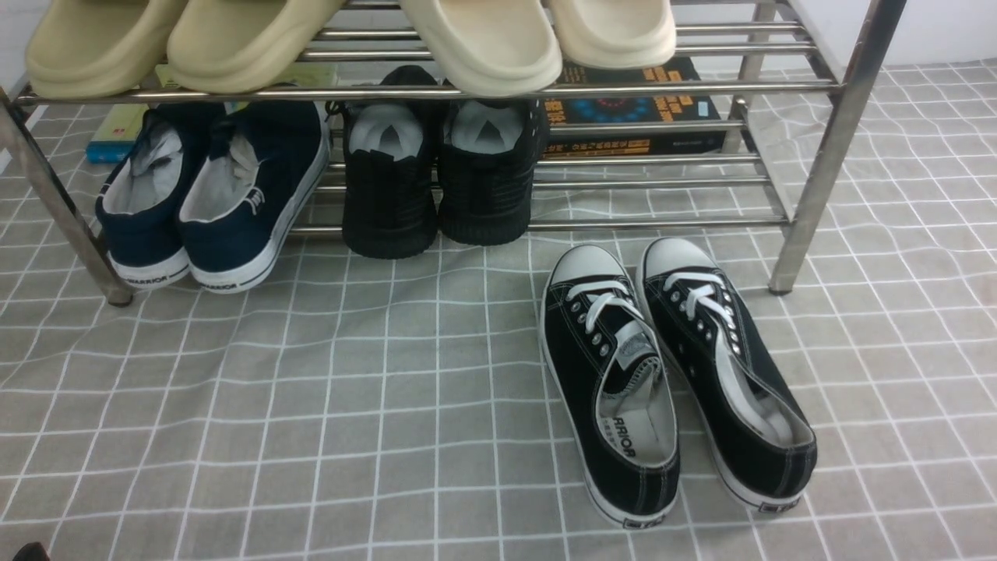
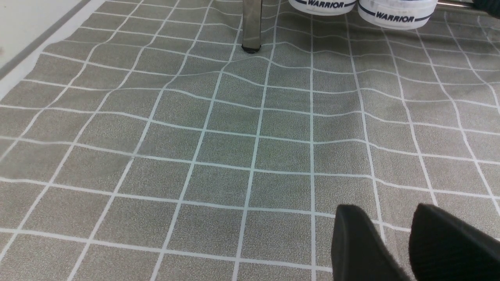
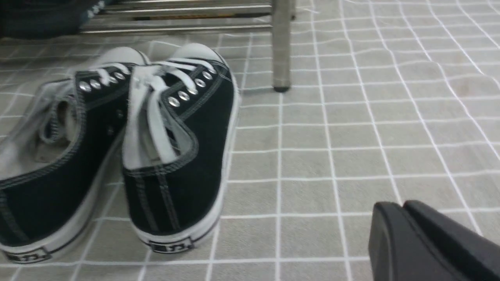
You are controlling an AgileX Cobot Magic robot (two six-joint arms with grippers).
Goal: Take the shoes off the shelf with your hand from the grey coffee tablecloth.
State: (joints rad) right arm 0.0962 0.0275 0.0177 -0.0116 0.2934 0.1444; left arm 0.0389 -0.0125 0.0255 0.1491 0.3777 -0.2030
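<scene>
Front view, lower right of the frame: the shoes (image 1: 676, 382) lie side by side on the grey coffee tablecloth (image 1: 311, 389), toes just before the shelf (image 1: 826, 148). Right wrist view shows the right gripper (image 3: 404, 212) with jaws nearly together, empty, apart from the shoes; left gripper (image 2: 390, 226) stands parted, empty.
</scene>
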